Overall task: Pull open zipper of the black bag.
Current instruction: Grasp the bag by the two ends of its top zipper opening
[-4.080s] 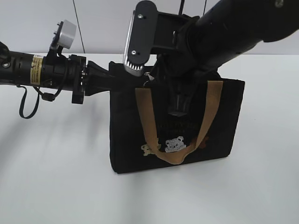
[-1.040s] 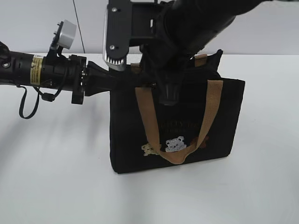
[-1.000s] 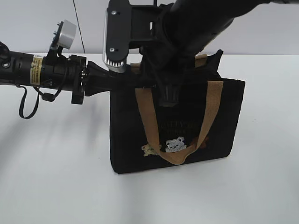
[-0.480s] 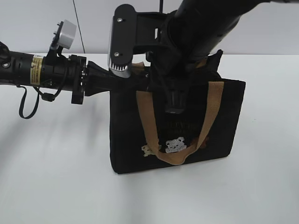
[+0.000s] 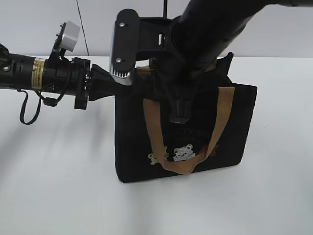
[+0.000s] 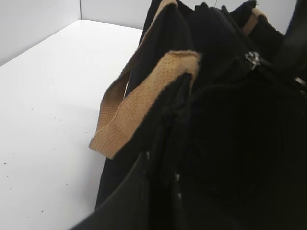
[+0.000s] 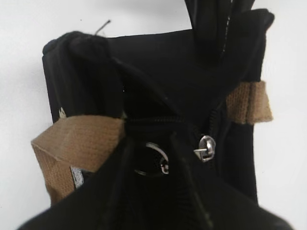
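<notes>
The right gripper [image 5: 178,105] has slid left along the bag [image 5: 234,127] top, over the zipper [image 7: 152,160] (its grip is unclear). The left gripper [image 6: 160,163] pinches the bag's left edge. Opening seems underway.

black bag [image 5: 234,127]: plain black fabric, white bear patch [image 5: 184,153] plus a smaller tan figure beside it, faint greenish lettering above. Handles [image 5: 154,132] tan webbing. zipper [image 7: 207,147]: black line, silver metal tab and silver oval ring [image 7: 152,159]. Arms black; left one has a yellow label [image 5: 37,72], grey-white camera block. Counter [image 5: 58,186] white.
</notes>
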Controlling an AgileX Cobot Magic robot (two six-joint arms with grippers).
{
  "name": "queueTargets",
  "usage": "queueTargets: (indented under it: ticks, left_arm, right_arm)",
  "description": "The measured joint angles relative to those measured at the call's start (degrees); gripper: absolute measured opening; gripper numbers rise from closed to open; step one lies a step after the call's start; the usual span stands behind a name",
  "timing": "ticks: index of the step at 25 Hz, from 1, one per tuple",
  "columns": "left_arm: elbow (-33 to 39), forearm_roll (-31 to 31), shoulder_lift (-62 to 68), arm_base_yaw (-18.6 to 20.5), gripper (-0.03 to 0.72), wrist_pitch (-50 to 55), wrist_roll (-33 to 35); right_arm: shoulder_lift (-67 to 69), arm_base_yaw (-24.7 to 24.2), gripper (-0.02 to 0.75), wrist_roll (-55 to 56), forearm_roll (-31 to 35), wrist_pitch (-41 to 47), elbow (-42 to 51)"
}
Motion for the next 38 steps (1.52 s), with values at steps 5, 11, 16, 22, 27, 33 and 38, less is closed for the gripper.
queueTargets:
  ticks: [5, 11, 16, 22, 27, 33, 38]
  left_arm:
    - [0.0, 0.0, 0.0, 0.0, 0.027, 0.0, 0.0]
    - [0.0, 0.0, 0.0, 0.0, 0.027, 0.0, 0.0]
    - [0.0, 0.0, 0.0, 0.0, 0.027, 0.0, 0.0]
    - [0.0, 0.0, 0.0, 0.0, 0.027, 0.1, 0.0]
    - [0.0, 0.0, 0.0, 0.0, 0.027, 0.1, 0.0]
    - [0.0, 0.0, 0.0, 0.0, 0.027, 0.1, 0.0]
    - [0.0, 0.0, 0.0, 0.0, 0.027, 0.1, 0.0]
  right_arm:
    - [0.3, 0.0, 0.202, -2.2, 0.0, 0.0, 0.0]
    - [0.3, 0.0, 0.209, -5.2, 0.0, 1.5, -0.1]
    - [0.8, 0.0, 0.211, -5.4, 0.0, 0.8, -0.3]
    - [1.0, 0.0, 0.211, -5.5, 0.0, 0.7, -0.3]
    - [1.0, 0.0, 0.136, -5.6, 0.0, 1.2, -0.3]
    - [1.0, 0.0, -0.015, -5.1, 0.0, 2.4, -0.3]
    - [0.0, 0.0, -0.015, 0.6, 0.0, 4.1, -2.8]
